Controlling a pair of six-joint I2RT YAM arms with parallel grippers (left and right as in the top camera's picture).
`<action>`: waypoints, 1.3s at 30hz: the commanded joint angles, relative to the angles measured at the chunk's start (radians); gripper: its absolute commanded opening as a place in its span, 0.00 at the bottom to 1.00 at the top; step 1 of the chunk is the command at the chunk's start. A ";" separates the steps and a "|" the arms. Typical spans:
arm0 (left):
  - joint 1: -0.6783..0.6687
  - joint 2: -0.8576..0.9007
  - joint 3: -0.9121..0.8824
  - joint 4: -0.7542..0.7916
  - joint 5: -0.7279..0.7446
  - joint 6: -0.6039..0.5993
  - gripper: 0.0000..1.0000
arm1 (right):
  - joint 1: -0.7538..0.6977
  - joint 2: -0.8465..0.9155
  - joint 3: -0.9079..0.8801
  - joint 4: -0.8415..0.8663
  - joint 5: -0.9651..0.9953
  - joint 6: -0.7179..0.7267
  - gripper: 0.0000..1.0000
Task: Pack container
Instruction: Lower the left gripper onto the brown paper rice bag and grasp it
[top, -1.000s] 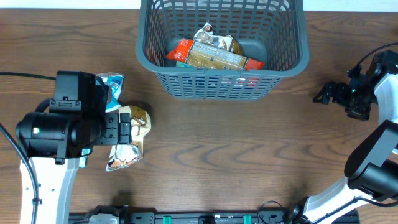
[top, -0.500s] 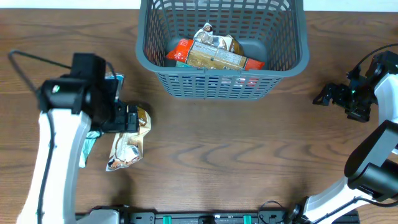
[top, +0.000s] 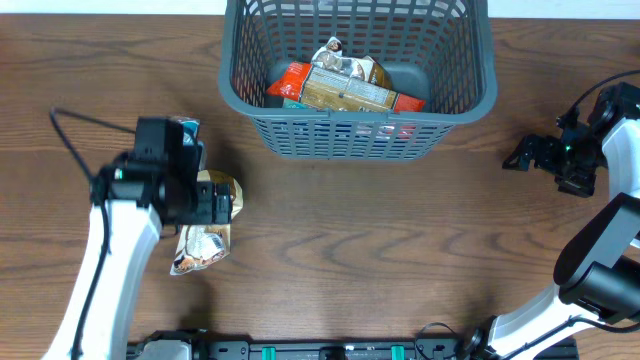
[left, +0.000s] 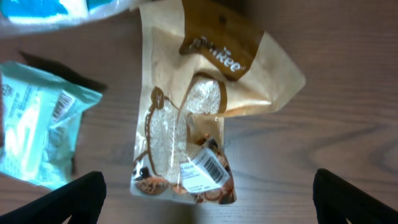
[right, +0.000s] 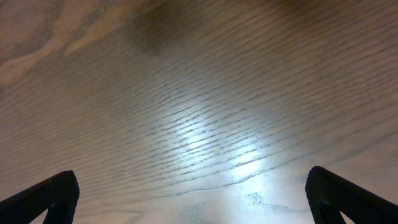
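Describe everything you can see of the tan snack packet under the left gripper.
The tan snack packet lies flat on the wooden table, outside the container. It is crinkled glossy film: a brown top panel with white lettering, pale pieces pictured or showing mid-body, a white barcode label near its lower end, and one upper corner creased. The open left gripper hangs over it, one finger on either side, not visibly touching. A teal packet lies beside it, apart.

The right gripper (right: 198, 202) has its two black fingertips wide apart; beneath and ahead lies a brown wood-grain tabletop (right: 186, 81) with a bright glare patch.
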 joint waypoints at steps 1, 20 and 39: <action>0.005 -0.103 -0.112 0.048 0.002 -0.062 0.99 | 0.013 0.003 -0.006 -0.001 0.003 -0.013 0.99; 0.005 0.021 -0.299 0.322 -0.110 -0.096 0.99 | 0.013 0.003 -0.006 0.007 0.003 -0.013 0.99; 0.005 0.285 -0.299 0.484 -0.106 -0.090 0.88 | 0.013 0.003 -0.006 0.010 0.003 -0.013 0.99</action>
